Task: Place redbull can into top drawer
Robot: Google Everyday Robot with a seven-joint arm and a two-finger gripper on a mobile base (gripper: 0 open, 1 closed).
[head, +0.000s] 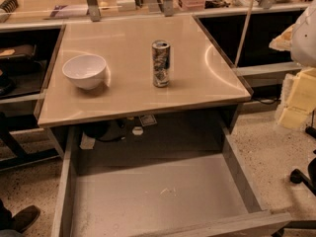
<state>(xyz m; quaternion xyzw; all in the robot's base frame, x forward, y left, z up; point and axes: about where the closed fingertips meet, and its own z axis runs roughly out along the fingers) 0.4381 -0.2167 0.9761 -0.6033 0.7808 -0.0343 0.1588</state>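
The redbull can [161,63] stands upright near the middle of the beige tabletop [128,93], silver and dark blue with a shiny top. The top drawer [158,196] is pulled open below the table's front edge, with a bare scuffed pale grey bottom and low side walls. A white rounded part of my arm [306,33] shows at the right edge, level with the can and well to its right. The gripper itself is in view.
A white bowl [85,71] sits on the tabletop left of the can. My pale yellow gripper fingers and a chair base [303,177] are on the right. A shoe [22,218] is at the bottom left. Shelves with clutter run along the back.
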